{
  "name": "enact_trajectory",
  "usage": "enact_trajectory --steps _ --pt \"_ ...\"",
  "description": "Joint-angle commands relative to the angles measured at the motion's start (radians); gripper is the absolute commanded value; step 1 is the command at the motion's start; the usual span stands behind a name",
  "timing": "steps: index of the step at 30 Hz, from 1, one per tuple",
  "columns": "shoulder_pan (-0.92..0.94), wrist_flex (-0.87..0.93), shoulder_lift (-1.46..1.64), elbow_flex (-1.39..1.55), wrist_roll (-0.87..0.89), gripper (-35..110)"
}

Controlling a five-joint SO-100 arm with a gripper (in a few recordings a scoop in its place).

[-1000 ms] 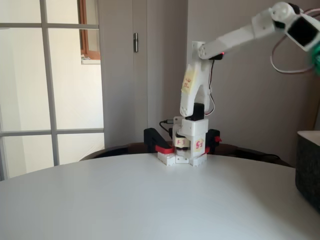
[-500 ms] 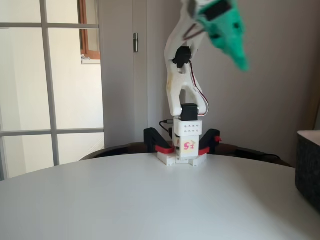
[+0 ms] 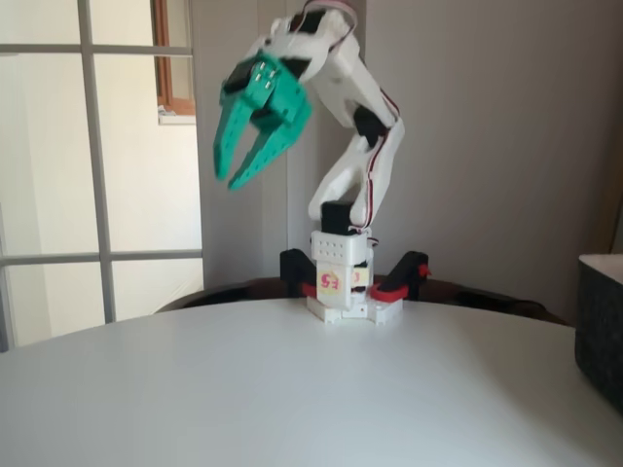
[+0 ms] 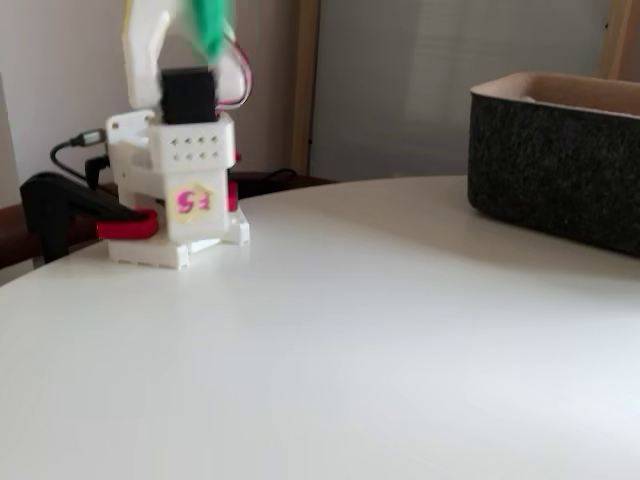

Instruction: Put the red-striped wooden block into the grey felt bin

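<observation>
- Fixed views both carry the grey felt bin [image 4: 560,165]: it stands on the white surface [image 3: 292,389] at the right side, dark charcoal walls with a paler rim, upright.
- In a fixed view the bin [image 3: 601,326] is cut by the right edge, so just its left wall and a strip of rim are visible there.
- I cannot tell where the red-striped wooden block lies; the bin's inside is hidden from both cameras by its walls.
- My hand [image 3: 241,173] hangs high in the air at the upper left of my base, well apart from the bin and well above the surface.
- My green fingers [image 3: 226,146] point downward and slightly left, spread apart with clear wall visible between them; the hand is released and grips nothing.
- My white arm [image 3: 355,117] arches up from the base, bends over at the top and reaches leftward to the hand.
- My base [image 3: 343,282] sits at the far edge of the surface, a yellowish sticker with red marks on its front, red and black clamps at either side.
- In a fixed view the base [image 4: 180,190] stands at the left, with a green blur of my hand [image 4: 208,25] at the top edge, too smeared to read.
- A window [image 3: 88,165] with pale bars fills the left background, a door beside it.
</observation>
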Motion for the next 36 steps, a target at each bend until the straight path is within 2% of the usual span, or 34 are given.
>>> enact_trajectory --steps 1,7,16,22,36 --pt "0.1 -0.072 0.081 0.21 0.014 0" --pt "0.146 -0.259 0.31 0.575 0.043 0" --pt "0.089 -0.278 0.638 0.916 0.005 0" --pt "0.086 -0.353 0.738 1.069 0.011 0" --pt "0.084 -0.35 0.767 1.14 0.1 0"
